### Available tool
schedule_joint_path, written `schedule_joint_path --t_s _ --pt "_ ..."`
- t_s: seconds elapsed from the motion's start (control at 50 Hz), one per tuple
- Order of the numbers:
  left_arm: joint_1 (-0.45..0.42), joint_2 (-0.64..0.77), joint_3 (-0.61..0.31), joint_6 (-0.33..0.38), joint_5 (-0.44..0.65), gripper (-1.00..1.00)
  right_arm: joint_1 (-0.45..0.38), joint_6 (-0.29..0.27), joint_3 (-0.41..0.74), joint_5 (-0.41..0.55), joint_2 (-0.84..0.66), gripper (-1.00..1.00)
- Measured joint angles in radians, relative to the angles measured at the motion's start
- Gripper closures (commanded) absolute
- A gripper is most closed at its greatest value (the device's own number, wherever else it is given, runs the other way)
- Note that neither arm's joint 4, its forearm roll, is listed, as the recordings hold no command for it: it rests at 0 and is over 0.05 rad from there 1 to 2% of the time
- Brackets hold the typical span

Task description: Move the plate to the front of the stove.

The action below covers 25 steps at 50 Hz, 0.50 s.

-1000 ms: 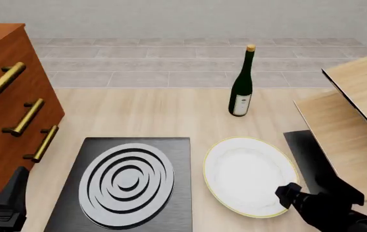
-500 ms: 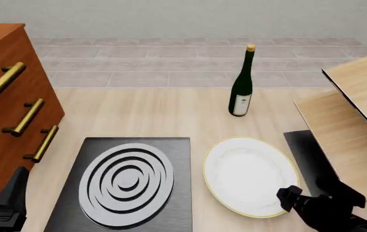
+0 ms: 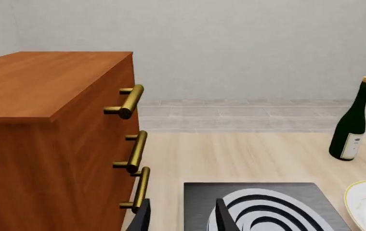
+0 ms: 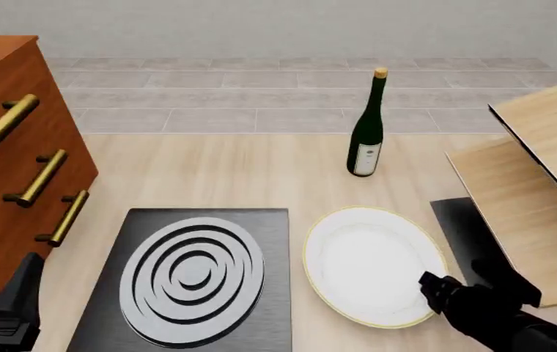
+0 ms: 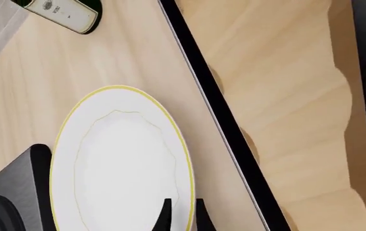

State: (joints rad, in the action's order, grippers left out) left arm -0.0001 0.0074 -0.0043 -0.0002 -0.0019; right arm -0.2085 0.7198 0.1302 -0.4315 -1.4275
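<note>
Left wrist view: the left gripper [image 3: 181, 219], fingers spread, holds nothing above the stove [image 3: 260, 207].

Front view: the plate [image 4: 371, 262] sits lower right of centre, just beside the stove's right edge.

Right wrist view: the right gripper [image 5: 181, 215] pinches the plate's gold rim.

table [image 4: 229, 176] | on it: stove [image 4: 269, 227], plate [image 4: 366, 257], bottle [image 4: 366, 139], perhaps black mat [image 4: 459, 227]

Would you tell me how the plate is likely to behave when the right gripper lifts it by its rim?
The plate looks rigid, so it should not sag. Pinched at one edge by the right gripper, it may well tilt. Its smooth white surface could be slippery.
</note>
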Motion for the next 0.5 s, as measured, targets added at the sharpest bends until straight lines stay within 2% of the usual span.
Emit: schedule_joint_path --t_s 0.22,0.5 --pt "0.0 0.0 0.0 0.0 0.0 -1.0 -0.016 0.025 -0.002 0.046 0.039 1.0" --pt "0.0 0.0 0.0 0.0 0.0 -1.0 -0.028 0.055 -0.01 0.188 0.224 1.0"
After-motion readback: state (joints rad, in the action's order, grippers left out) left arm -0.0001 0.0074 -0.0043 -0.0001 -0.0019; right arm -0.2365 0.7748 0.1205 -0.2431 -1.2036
